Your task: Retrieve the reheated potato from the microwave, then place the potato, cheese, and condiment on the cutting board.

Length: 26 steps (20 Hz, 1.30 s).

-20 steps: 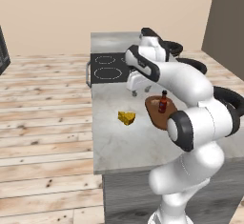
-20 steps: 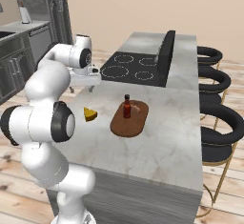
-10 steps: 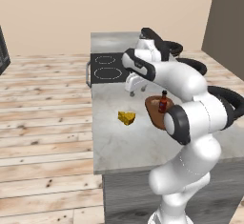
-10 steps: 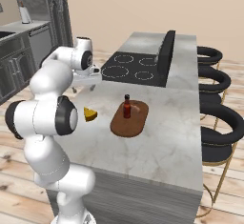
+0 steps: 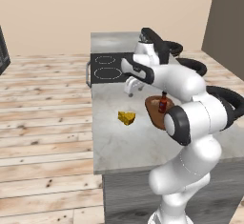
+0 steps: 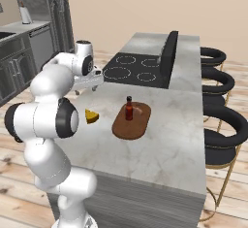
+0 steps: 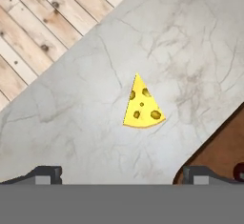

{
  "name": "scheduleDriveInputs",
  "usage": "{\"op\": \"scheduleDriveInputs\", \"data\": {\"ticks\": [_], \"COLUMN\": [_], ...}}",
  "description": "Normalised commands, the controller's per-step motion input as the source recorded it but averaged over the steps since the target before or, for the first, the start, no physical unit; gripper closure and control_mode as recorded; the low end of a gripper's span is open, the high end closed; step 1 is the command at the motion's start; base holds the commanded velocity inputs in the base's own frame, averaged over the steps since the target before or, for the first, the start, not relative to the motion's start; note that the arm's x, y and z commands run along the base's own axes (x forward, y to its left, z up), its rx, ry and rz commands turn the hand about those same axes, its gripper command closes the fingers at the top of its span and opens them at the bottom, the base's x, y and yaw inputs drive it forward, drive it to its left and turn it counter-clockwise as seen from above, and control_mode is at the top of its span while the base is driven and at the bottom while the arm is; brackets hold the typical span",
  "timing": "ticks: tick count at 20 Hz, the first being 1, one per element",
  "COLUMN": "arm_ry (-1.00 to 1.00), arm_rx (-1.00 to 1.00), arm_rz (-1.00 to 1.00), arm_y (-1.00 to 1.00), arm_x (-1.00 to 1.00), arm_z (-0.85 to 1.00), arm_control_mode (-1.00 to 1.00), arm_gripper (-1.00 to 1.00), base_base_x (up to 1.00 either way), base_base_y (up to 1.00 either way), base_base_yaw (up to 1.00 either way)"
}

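Claw (image 7: 122, 175) spread wide, pinching nothing, hovering above the marble tabletop (image 5: 128, 144) and looking straight down on it. In the left base view, claw (image 5: 132, 86) hanging just past the stovetop (image 5: 107, 67), above bare marble on the near side of it. In the right base view, claw (image 6: 86, 87) near the tabletop's (image 6: 160, 149) left edge, beside the stovetop (image 6: 131, 70).

Cheese (image 7: 141, 105) lying flat on the marble, between the two fingertips (image 7: 46, 174) as seen from the hand, well clear of both. Yellow wedge, holes on top, point turned away from the claw in the hand view. In the base views, cheese (image 5: 127, 117) (image 6: 91, 116) near the tabletop's edge on the floor side, apart from the board.

Board (image 6: 127, 128) flat on the marble, near the middle of the tabletop; in the left base view, board (image 5: 153, 109) partly hidden behind the arm. Corner of the board (image 7: 217, 149) at lower right of the hand view, close to the right fingertip. Bottle (image 6: 129, 108) standing upright on the board, toward its far end; also seen upright in the left base view (image 5: 163, 103).

Black stools (image 6: 220, 125) along the right side of the tabletop. Plank floor (image 5: 43, 123) alongside.
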Motion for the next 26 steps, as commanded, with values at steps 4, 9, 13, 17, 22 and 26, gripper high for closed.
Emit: {"op": "scheduleDriveInputs", "data": {"ticks": [4, 9, 13, 17, 22, 26], "arm_ry": [-0.10, -0.07, 0.00, 0.05, 0.22, 0.17], "arm_rx": [0.03, 0.04, 0.01, 0.00, 0.00, 0.00], "arm_rz": [0.00, 0.00, 0.00, 0.00, 0.00, 0.00], "arm_y": [0.05, 0.06, 0.07, 0.09, 0.13, 0.10], "arm_x": [0.21, 0.21, 0.26, 0.14, 0.17, 0.16], "arm_z": [-0.13, -0.13, -0.12, -0.09, -0.14, -0.28], "arm_control_mode": [-1.00, -1.00, -1.00, -1.00, -1.00, -1.00], "arm_gripper": [-1.00, -1.00, -1.00, -1.00, -1.00, -1.00], "base_base_x": [0.00, 0.00, 0.00, 0.00, 0.00, 0.00], "base_base_y": [0.00, 0.00, 0.00, 0.00, 0.00, 0.00], "base_base_yaw": [0.00, 0.00, 0.00, 0.00, 0.00, 0.00]}}
